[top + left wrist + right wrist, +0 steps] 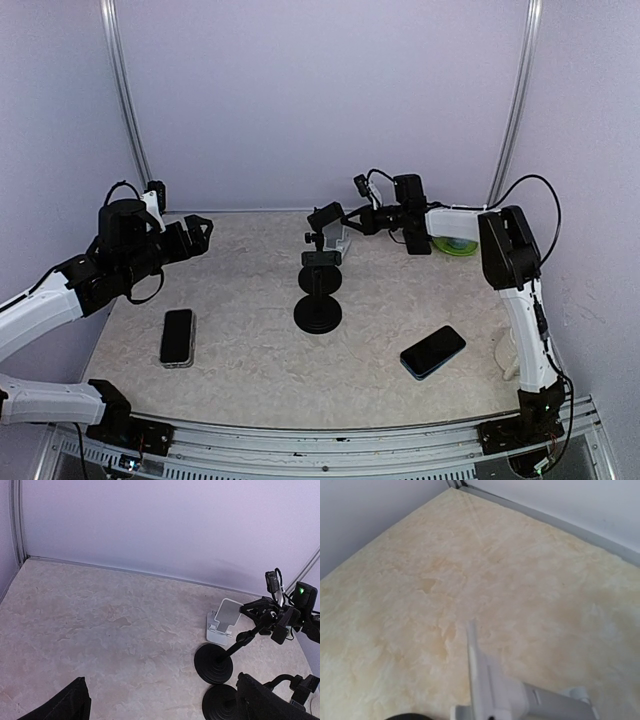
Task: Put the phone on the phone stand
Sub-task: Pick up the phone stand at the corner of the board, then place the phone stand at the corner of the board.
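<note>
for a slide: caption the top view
two black smartphones lie on the beige marbled table, flanking a black round-based phone stand

We see the left gripper (pixel 197 236) raised well left of the black stand (pixel 318 305), jaws wide apart. The right gripper (pixel 326 216) (fingers pressed together) hangs just to the right of that stand's head.

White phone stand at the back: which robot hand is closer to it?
Right. The right gripper is shut and sits close beside the white phone stand, just to its right in the top view. The left gripper hangs open far away, over the table's left side.
</note>
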### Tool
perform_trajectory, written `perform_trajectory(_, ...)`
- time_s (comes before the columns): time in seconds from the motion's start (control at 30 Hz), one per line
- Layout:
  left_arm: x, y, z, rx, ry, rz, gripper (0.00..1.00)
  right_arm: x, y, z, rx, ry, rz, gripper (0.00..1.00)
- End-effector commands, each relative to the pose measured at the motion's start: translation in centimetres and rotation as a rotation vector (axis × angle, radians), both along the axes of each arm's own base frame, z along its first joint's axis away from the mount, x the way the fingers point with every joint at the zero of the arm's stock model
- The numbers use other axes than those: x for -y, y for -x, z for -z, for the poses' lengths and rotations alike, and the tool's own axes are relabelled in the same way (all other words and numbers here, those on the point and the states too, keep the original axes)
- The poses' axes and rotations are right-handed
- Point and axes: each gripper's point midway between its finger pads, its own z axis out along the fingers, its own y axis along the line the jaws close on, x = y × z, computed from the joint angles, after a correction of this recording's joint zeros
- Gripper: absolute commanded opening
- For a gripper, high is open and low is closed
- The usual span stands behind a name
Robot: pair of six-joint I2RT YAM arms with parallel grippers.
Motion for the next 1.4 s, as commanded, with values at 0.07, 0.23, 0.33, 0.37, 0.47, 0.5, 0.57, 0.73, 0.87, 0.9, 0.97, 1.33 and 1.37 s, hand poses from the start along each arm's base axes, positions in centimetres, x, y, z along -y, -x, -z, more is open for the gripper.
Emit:
perform_trajectory(0.07,-0.5,0.2,0.1,0.005,0.006,-0.013,0.99,1.8,0.8,-6.4,0.125,0.021,0.020,0.00)
perform_trajectory(0.23,-0.5,0.3,0.1,0.006,0.006,-0.013,0.99,3.6,0.9,-6.6,0.130,0.054,0.046,0.00)
perform_trajectory(0.33,-0.7,0.3,0.1,0.009,0.005,-0.017,0.99,4.7,0.6,-6.2,0.129,0.087,0.071,0.00)
perform_trajectory(0.37,-0.7,0.3,0.1,0.011,0.006,-0.017,0.99,5.1,0.5,-6.1,0.129,0.095,0.078,0.00)
perform_trajectory(0.47,-0.7,0.3,0.2,0.007,0.004,-0.016,0.99,6.2,0.2,-5.6,0.123,0.116,0.088,0.00)
perform_trajectory(0.5,-0.6,0.3,0.2,0.007,0.004,-0.016,0.99,6.6,0.1,-5.3,0.117,0.126,0.092,0.00)
perform_trajectory(0.57,-0.7,0.3,0.1,0.008,0.004,-0.016,0.99,7.2,-0.2,-4.8,0.111,0.139,0.101,0.00)
perform_trajectory(0.73,-0.5,0.1,0.2,0.007,0.006,-0.012,0.99,8.2,-0.7,-3.7,0.100,0.171,0.115,0.00)
perform_trajectory(0.87,-0.3,-0.1,0.0,0.007,0.007,-0.007,0.99,8.2,-1.1,-2.8,0.092,0.198,0.115,0.00)
perform_trajectory(0.9,-0.3,-0.1,0.0,0.007,0.008,-0.007,0.99,8.3,-1.2,-2.6,0.091,0.203,0.116,0.00)
perform_trajectory(0.97,-0.1,-0.2,-0.1,0.008,0.009,-0.004,0.99,8.4,-1.5,-2.1,0.085,0.216,0.124,0.00)
perform_trajectory(1.33,0.4,-0.7,-0.3,0.005,0.011,0.007,0.99,8.8,-2.4,-1.0,0.078,0.228,0.129,0.00)
perform_trajectory(1.37,0.4,-0.8,-0.3,0.005,0.012,0.008,0.99,8.7,-2.4,-1.1,0.079,0.224,0.122,0.00)
